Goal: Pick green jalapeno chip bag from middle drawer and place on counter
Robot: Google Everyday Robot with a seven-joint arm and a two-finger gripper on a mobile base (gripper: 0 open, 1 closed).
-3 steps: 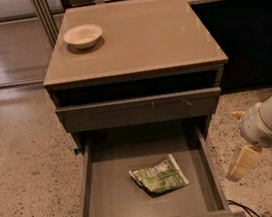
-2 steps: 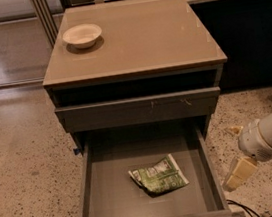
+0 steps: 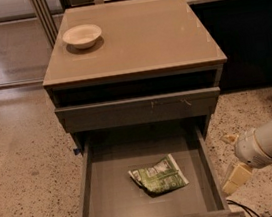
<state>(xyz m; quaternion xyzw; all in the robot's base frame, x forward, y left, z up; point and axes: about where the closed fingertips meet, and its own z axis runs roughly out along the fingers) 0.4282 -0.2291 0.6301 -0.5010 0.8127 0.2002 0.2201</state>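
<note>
The green jalapeno chip bag [image 3: 159, 176] lies crumpled on the floor of the pulled-out middle drawer [image 3: 104, 206], a little right of its centre. My gripper [image 3: 232, 160] hangs outside the drawer, just past its right wall and to the right of the bag, level with it. It is open and empty, with one pale finger [image 3: 237, 179] pointing down and left and the other fingertip [image 3: 229, 139] above it. The tan counter [image 3: 151, 37] tops the cabinet.
A white bowl [image 3: 82, 36] sits on the counter's back left corner. A closed drawer front with pale scratch marks [image 3: 139, 110] is above the open drawer. Speckled floor surrounds the cabinet. A black cable [image 3: 243, 209] lies by the drawer's front right corner.
My gripper and arm have dropped lower and shifted slightly left, closer to the drawer's right wall. The bag and bowl have not moved.
</note>
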